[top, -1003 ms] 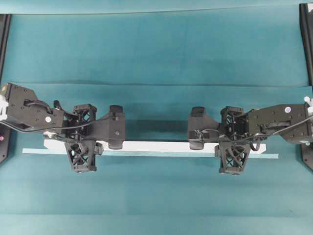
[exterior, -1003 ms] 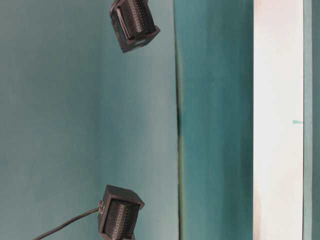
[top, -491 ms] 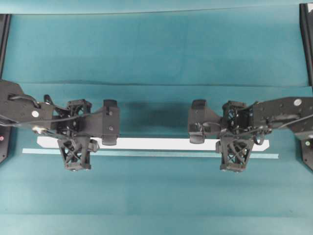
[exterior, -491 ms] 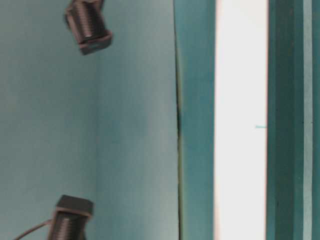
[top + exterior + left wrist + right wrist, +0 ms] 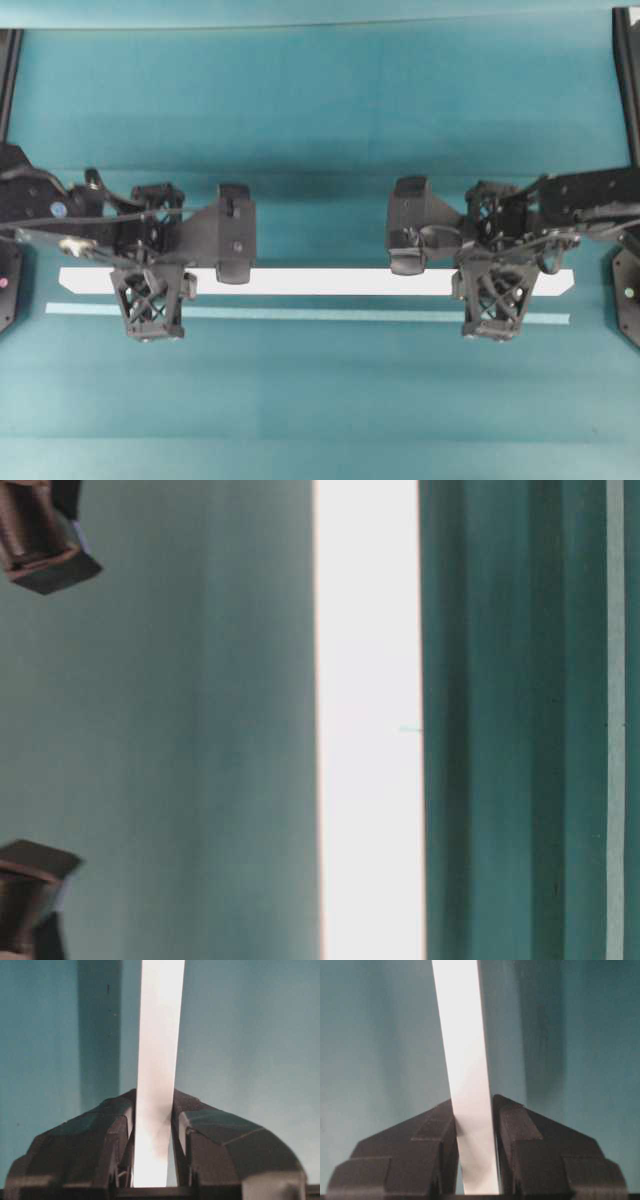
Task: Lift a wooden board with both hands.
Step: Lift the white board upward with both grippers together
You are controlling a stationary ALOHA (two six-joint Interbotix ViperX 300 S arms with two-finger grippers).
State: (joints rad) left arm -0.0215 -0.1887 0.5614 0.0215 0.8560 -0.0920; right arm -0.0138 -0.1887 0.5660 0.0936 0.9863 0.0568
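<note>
The wooden board [image 5: 320, 282] is a long white plank, held level above the teal table. My left gripper [image 5: 150, 282] is shut on it near its left end and my right gripper [image 5: 490, 282] is shut on it near its right end. In the left wrist view the board [image 5: 160, 1035] runs away between the fingers of the left gripper [image 5: 152, 1110], which press on both its edges. The right wrist view shows the same: the right gripper [image 5: 474, 1110] clamps the board [image 5: 460, 1035]. In the table-level view the board [image 5: 368, 730] is a bright band.
A thin pale teal tape strip [image 5: 300, 313] lies on the cloth just in front of the board, seen also as the strip [image 5: 614, 720]. Black frame posts [image 5: 8, 60] [image 5: 628, 80] stand at the table's left and right edges. A cloth fold [image 5: 320, 172] crosses behind the arms.
Both grippers have risen with the board clamped in them. The board has come off the table and away from the tape strip, and its shadow has spread out.
</note>
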